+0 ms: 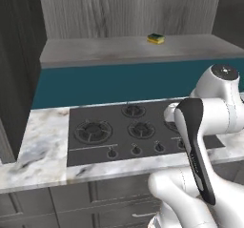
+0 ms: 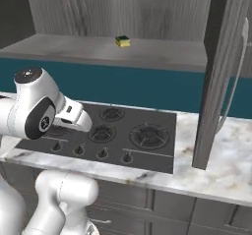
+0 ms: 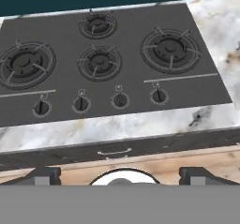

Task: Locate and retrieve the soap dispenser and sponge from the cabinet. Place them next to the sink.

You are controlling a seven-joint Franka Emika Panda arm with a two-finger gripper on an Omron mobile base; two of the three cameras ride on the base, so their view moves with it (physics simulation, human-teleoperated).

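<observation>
From my remote station I read the small flat yellow sponge with the dark green top layer (image 1: pixel 155 38) lying on the light grey shelf (image 1: pixel 95 50) of the dark grey wood-grain wall cabinet (image 2: pixel 147 13), toward the shelf's right half in the left base view and near its middle in the right base view, nothing touching it. The cabinet's door (image 2: pixel 219 76) stands swung open at the right of the right base view, edge toward me, with a long pale handle on it. Below the shelf runs a teal backsplash (image 1: pixel 119 81), and under that a black four-burner stovetop (image 3: pixel 103 63) set in a white-and-grey marbled counter (image 1: pixel 43 150); a row of four knobs lines the stovetop's near edge. Grey panelled base cabinets (image 1: pixel 71 201) sit beneath the counter. The white arm with dark joints (image 1: pixel 200 141) is folded low in front of the stove, well apart from the shelf. In the hand view the gripper (image 3: pixel 120 176) looks down over the stovetop's front edge; its two dark finger tips (image 3: pixel 44 175) sit far apart at the bottom corners, jaws spread wide with nothing between them.
</observation>
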